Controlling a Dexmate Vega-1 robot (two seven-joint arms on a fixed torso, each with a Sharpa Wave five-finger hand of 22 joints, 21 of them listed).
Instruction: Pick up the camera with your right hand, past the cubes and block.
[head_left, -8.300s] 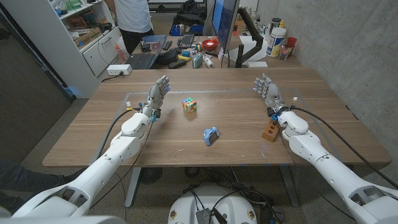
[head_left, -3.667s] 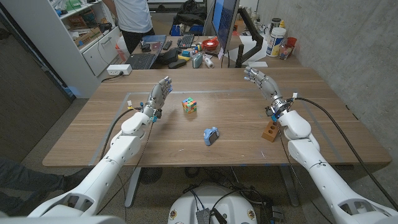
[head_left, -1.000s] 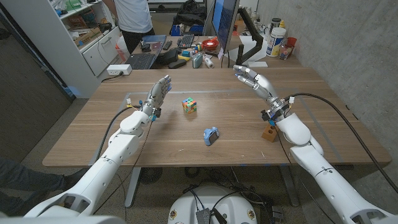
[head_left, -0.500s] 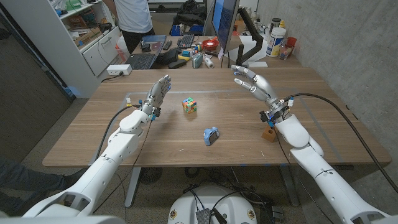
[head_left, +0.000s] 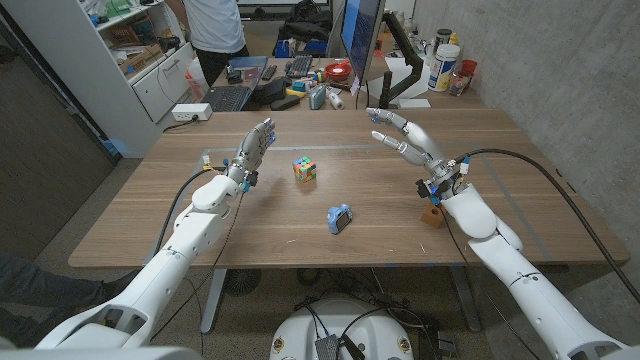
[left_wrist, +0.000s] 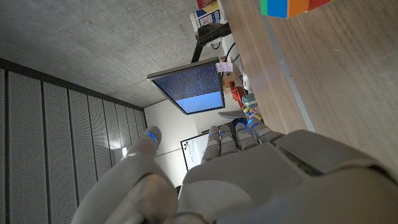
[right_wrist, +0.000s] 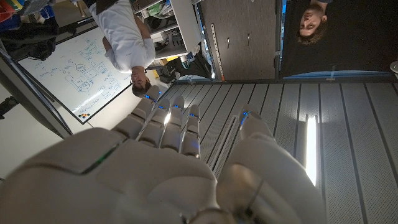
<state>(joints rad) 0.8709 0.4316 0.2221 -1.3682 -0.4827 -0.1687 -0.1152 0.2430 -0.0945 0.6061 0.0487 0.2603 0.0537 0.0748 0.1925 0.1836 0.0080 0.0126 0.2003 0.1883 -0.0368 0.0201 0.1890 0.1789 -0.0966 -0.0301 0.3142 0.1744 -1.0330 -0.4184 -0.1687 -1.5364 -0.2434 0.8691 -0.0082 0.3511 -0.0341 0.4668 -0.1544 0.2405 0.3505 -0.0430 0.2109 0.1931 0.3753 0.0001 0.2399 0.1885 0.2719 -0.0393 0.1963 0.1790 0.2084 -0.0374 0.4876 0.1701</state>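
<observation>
1. We see the wooden counter (head_left: 520, 215) with wide bare wood on all sides of the few things on it; its far edge is crowded with a laptop (head_left: 228, 97), a monitor (head_left: 360, 35) and small clutter.
2. The camera (head_left: 340, 218), small and blue, lies near the middle of the counter, towards the near edge.
3. A coloured cube (head_left: 304, 170) stands just beyond it, slightly left, apart from it.
4. A brown wooden block (head_left: 432, 216) stands to the right of the camera, close under our right wrist.
5. Our right hand (head_left: 405, 138) is raised, fingers (head_left: 385, 116) released and spread, holding nothing, reaching left; the camera lies nearer and to the left of them, well apart.
6. Our left hand (head_left: 253, 152) is up at the left, fingers spread, holding nothing, left of the cube.
</observation>
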